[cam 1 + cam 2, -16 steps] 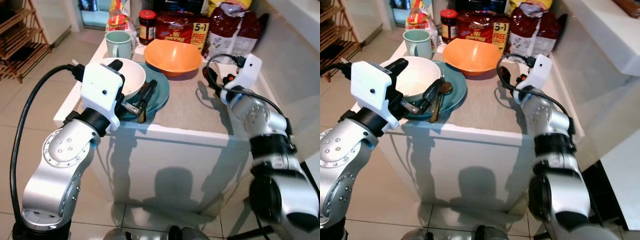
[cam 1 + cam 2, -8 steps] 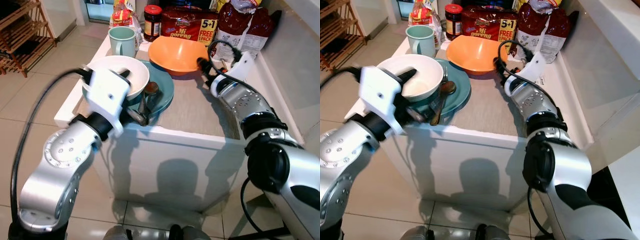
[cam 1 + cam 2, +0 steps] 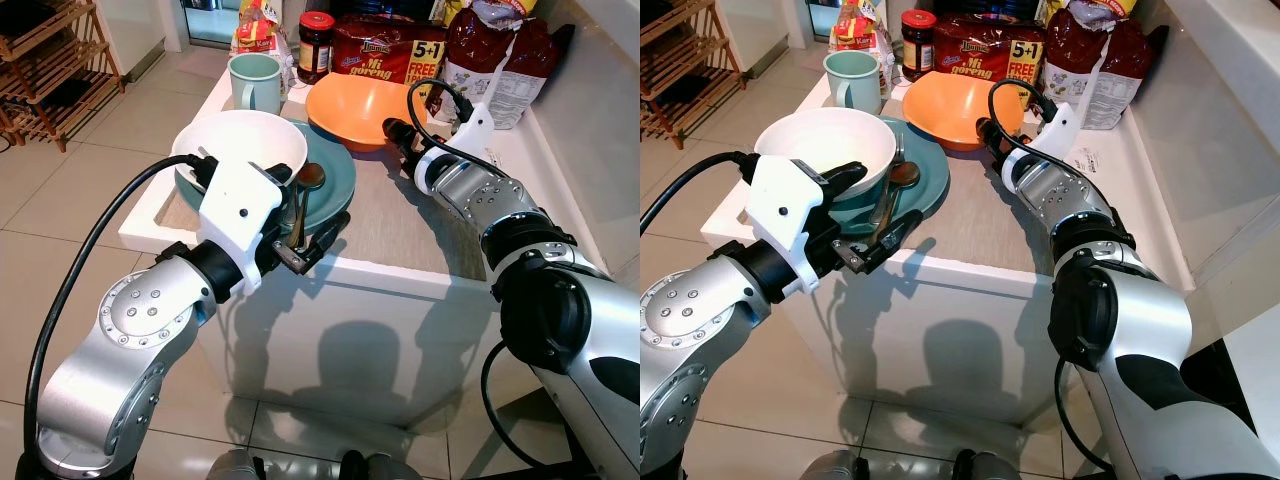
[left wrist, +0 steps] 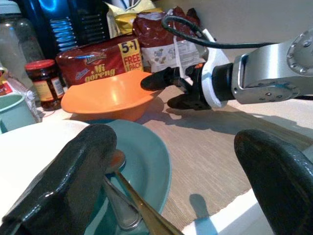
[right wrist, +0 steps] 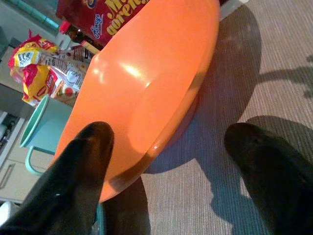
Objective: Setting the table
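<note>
Right hand open at orange bowl rim

Bowl on plate, spoon at its 3 o'clock, second bowl at 1, mug at 12.

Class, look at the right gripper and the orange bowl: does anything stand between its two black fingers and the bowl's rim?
Nothing visible does. The right gripper is open, its fingers straddling the near rim of the orange bowl on the woven grey table mat, with only bare mat and shadow in the gap.
</note>
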Motion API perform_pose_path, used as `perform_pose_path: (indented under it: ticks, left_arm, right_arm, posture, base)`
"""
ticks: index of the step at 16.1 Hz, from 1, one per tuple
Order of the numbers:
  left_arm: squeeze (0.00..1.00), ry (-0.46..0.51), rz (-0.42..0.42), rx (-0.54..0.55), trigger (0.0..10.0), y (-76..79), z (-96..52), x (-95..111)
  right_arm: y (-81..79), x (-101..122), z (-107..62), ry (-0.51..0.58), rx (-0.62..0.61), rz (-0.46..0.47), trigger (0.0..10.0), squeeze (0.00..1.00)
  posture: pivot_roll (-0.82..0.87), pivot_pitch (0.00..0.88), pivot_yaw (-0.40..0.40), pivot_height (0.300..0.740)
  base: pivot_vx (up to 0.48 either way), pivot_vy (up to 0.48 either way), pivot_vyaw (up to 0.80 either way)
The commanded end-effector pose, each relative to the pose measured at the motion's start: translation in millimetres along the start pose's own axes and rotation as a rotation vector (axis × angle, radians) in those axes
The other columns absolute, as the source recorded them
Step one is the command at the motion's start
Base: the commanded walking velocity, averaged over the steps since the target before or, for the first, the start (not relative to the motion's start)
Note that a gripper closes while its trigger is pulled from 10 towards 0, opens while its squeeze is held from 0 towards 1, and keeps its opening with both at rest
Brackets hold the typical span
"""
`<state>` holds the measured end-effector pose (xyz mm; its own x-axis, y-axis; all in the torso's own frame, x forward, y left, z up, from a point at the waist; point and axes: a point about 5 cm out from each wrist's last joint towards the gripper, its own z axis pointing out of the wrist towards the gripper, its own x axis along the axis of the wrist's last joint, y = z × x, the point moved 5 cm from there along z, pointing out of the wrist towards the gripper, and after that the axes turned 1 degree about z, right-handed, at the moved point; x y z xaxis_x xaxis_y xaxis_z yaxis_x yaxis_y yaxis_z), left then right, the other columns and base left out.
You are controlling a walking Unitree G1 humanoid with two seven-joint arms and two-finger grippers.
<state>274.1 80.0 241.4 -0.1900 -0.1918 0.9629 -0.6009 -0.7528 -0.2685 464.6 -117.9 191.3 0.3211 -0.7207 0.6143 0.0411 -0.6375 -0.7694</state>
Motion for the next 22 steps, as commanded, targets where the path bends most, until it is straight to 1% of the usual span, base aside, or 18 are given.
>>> perform_pose_path:
  ticks: [1,3,9,22]
  left_arm:
    - [0.00,-0.003,0.013,-0.027,10.0,5.3,-1.1,2.0]
    - [0.00,-0.005,0.016,-0.030,10.0,5.9,-1.4,2.1]
    - [0.00,-0.017,0.024,-0.042,10.0,8.8,-1.7,1.1]
    - [0.00,-0.023,0.038,-0.058,10.0,11.2,-1.5,0.0]
  right_arm:
    - [-4.6,8.7,0.1,0.024,-0.003,-0.003,0.9,0.00]
    - [-6.4,6.5,1.0,0.022,-0.005,0.008,0.0,0.00]
    - [-6.2,6.8,1.4,0.029,-0.012,0.031,0.0,0.00]
    - [-6.7,8.1,1.3,0.035,-0.011,0.043,0.0,0.00]
  posture:
    - [0.16,0.098,-0.075,0.740]
    - [0.16,0.099,-0.077,0.740]
    - [0.16,0.100,-0.078,0.740]
    - [0.17,0.094,-0.080,0.740]
  base:
    - [0.000,0.000,0.00]
    - [0.000,0.000,0.00]
    - [0.000,0.000,0.00]
    - [0.000,0.000,0.00]
